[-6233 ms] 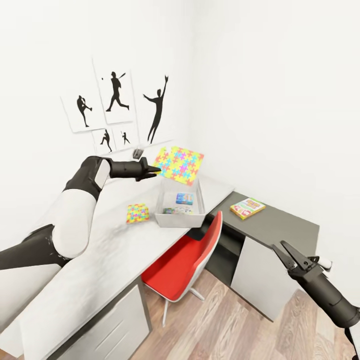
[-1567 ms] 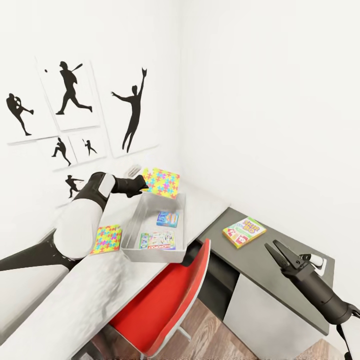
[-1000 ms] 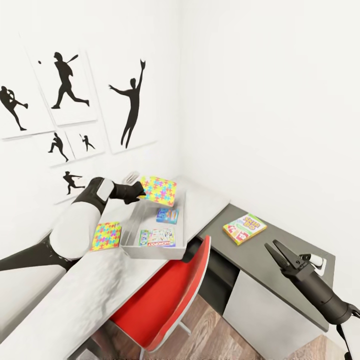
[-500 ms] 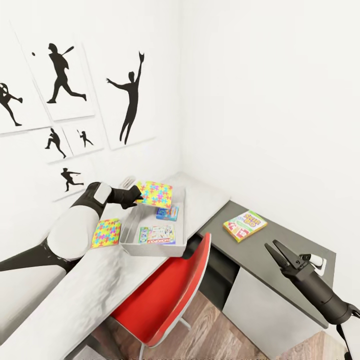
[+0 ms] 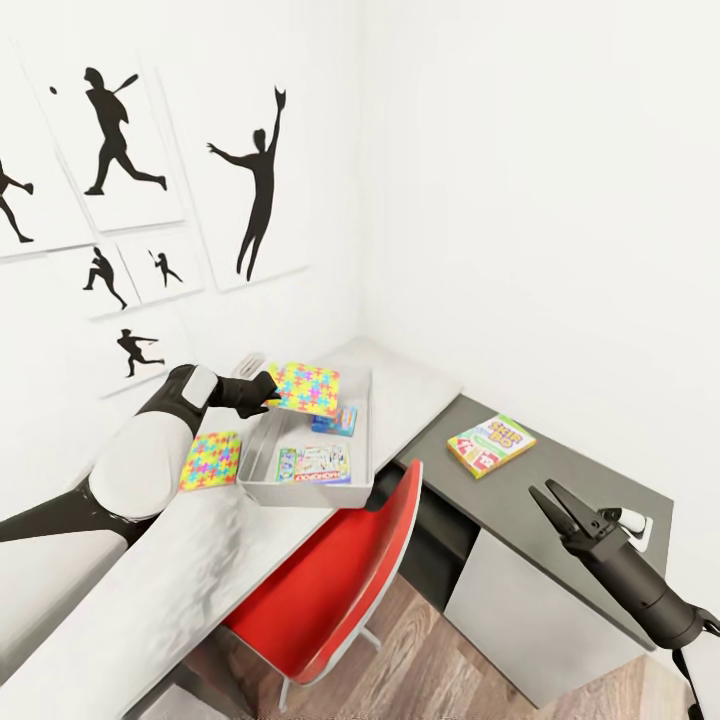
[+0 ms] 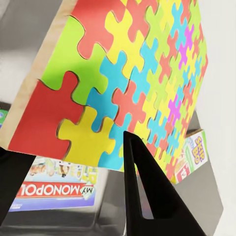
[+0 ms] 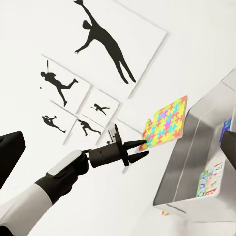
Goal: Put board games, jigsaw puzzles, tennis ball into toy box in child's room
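Note:
My left gripper (image 5: pixel 272 392) is shut on the edge of a jigsaw puzzle (image 5: pixel 306 388), holding it tilted just above the far end of the grey toy box (image 5: pixel 300 492). In the left wrist view the puzzle (image 6: pixel 132 73) hangs above the box floor, with one dark finger (image 6: pixel 142 196) under it. Two board games lie in the box: a pale Monopoly one (image 5: pixel 313 464) and a blue one (image 5: pixel 338 420). The other jigsaw puzzle (image 5: pixel 210 460) lies flat on the table (image 5: pixel 410 390) left of the box. A yellow-green board game (image 5: pixel 490 443) rests on the dark cabinet top. My right gripper (image 5: pixel 552 503) hangs open, holding nothing.
A red chair (image 5: pixel 340 590) is pushed in under the table right below the toy box. Black athlete posters (image 5: pixel 258 190) cover the wall behind the table. The dark cabinet top (image 5: pixel 590 490) stretches to the right, and wood floor (image 5: pixel 440 660) lies beyond the chair.
The view has drawn nearer to the table. My left gripper has carried the puzzle lower and closer to the far end of the toy box. The right arm holds its pose.

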You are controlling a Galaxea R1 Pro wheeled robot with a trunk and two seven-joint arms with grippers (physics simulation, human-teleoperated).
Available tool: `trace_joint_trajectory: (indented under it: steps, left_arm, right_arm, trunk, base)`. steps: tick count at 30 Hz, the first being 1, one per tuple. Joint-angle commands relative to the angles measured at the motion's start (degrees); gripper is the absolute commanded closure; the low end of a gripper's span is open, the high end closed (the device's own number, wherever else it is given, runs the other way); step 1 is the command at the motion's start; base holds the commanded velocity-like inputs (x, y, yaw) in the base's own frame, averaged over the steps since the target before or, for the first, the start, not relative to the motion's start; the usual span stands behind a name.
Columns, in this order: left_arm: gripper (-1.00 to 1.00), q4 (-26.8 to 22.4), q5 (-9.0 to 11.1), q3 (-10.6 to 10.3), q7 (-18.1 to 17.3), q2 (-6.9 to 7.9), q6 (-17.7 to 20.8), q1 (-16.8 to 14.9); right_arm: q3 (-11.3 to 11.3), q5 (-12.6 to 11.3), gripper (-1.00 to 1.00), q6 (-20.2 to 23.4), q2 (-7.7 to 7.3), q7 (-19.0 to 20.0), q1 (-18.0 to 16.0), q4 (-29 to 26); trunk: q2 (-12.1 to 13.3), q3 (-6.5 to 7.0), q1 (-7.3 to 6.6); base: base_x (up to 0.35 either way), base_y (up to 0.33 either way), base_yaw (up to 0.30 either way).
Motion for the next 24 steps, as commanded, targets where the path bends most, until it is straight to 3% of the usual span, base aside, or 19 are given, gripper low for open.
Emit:
trace_joint_trajectory:
  steps: [1,24]
  left_arm:
    - [1.00,-0.13,-0.59,0.37,-0.35,-0.04,0.19,-0.04]
    - [1.00,-0.19,-0.57,0.66,-0.35,0.11,0.35,-0.05]
  right_arm:
    - [-0.06,-0.19,-1.00,0.33,-0.03,0.03,-0.05,0.00]
    - [-0.04,-0.19,-1.00,0.22,0.01,0.04,-0.05,0.02]
  trunk:
    - [-0.12,-0.21,0.03]
    - [-0.12,-2.37,0.03]
  base:
    - [0.000,0.000,0.000]
    - [0.000,0.000,0.000]
